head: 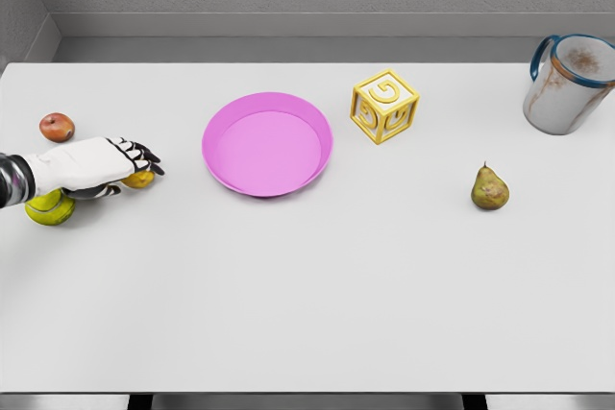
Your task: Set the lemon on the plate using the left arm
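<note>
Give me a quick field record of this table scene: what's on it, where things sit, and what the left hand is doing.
surface: white table
target: round pink plate, empty, left of centre
left hand: white left hand at the left edge, fingers curled over a small yellow lemon
lemon state: on the table, left of the plate, not on it
near hand: red apple behind it; yellow-green round fruit under the wrist
elsewhere: yellow letter cube right of plate; brown-green pear; blue-rimmed pitcher far right
right arm: not in view
</note>
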Robot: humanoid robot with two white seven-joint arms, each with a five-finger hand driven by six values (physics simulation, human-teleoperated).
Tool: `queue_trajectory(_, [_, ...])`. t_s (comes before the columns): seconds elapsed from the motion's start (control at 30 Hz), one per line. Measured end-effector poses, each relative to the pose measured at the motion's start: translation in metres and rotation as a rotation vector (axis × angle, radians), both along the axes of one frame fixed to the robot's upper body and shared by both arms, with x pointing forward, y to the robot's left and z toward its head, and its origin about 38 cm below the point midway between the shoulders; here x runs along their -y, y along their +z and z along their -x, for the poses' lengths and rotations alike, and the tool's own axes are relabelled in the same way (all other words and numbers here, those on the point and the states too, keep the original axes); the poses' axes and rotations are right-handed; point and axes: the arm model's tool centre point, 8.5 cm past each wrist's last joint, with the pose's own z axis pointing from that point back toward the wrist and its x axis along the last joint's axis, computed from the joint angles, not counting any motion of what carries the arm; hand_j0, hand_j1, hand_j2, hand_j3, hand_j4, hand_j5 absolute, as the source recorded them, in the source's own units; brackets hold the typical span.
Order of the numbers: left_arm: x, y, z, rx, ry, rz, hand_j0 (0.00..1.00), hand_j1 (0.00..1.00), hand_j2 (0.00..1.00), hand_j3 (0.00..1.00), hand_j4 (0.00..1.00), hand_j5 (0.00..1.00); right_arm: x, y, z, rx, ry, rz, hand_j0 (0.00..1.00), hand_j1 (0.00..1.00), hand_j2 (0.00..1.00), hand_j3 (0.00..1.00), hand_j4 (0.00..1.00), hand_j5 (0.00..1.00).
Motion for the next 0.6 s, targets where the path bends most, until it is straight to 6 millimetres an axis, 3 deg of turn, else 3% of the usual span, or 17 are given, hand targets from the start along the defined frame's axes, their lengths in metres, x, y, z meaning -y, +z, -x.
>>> queue_trajectory(0.6, [0.0015,0.0012,-0.0011,-0.006,-0.011,-0.010,0.52,0.52,0.52,0.52,0.52,0.52,0.0000,0.0000,-0.0001,0.000,0.000,0.000,1.00,1.00,1.00,1.00,1.00,1.00])
